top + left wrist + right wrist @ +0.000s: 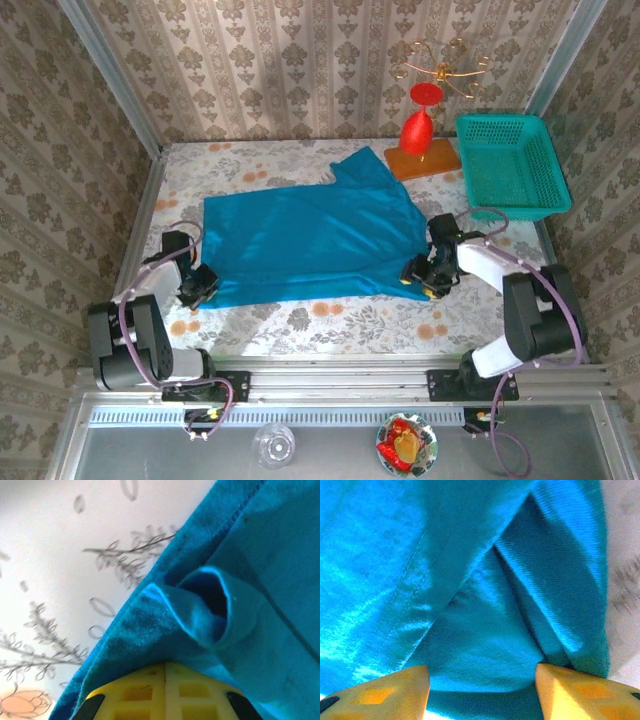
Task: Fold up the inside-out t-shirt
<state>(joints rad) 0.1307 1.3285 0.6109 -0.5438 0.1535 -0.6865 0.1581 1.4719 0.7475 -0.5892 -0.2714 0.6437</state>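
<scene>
**Left gripper [165, 682] pinching, right gripper [482, 690] agape**

Closed yellow jaws held a bunched corner of the inside-out t-shirt [310, 240], spread flat on the table [330, 318]; the right jaws stood apart over loose cloth. Lifting now would probably drag one end askew. Its long axis ran left-right, one sleeve pointing toward the far side.

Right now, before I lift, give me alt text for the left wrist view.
The left gripper is shut on a puckered edge of the blue t-shirt. Pale floral tablecloth shows to the left.
</scene>
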